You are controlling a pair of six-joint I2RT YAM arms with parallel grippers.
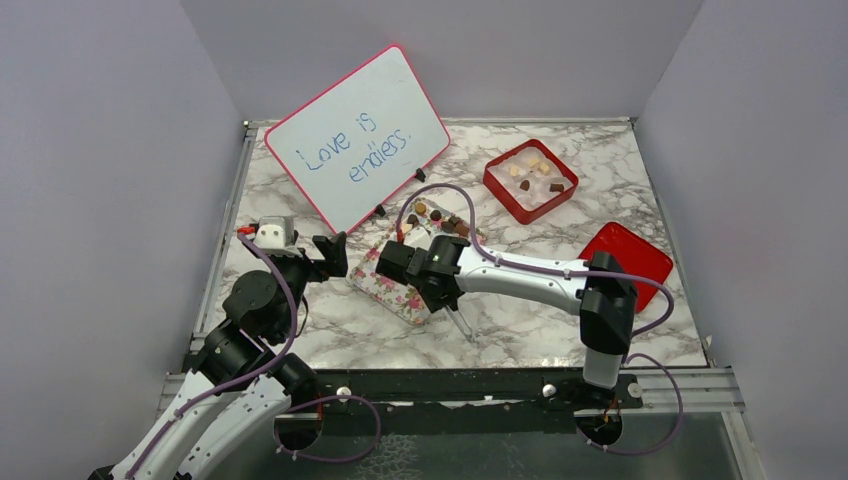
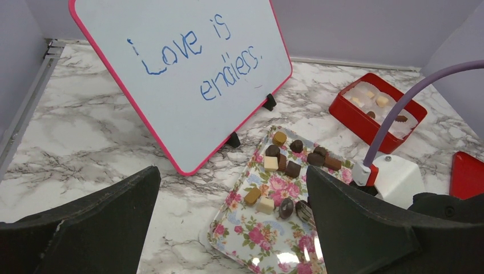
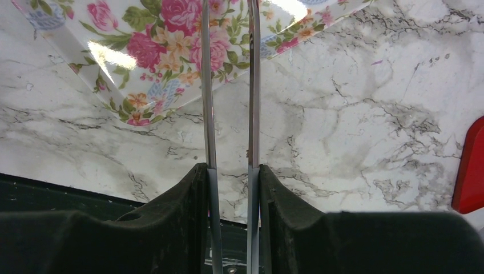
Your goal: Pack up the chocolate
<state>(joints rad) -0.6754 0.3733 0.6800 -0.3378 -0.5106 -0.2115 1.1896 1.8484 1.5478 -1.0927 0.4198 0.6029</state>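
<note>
- The right gripper [image 3: 231,166] is clamped on thin tweezers [image 3: 206,85]. Their blades stand apart with nothing visible between them and run up the frame over a corner of the floral tray [image 3: 142,51].
- The chocolate [image 2: 293,169] lies at the tray's upper end, beyond that corner. A few pieces sit in the red box [image 2: 354,121], upper right.
- The left gripper [image 2: 233,171] gapes wide and empty. The right arm looks nearer.

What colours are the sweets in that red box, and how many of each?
In the red box:
Cream or tan chocolates: 3
Brown chocolates: 2
Total: 5
</note>
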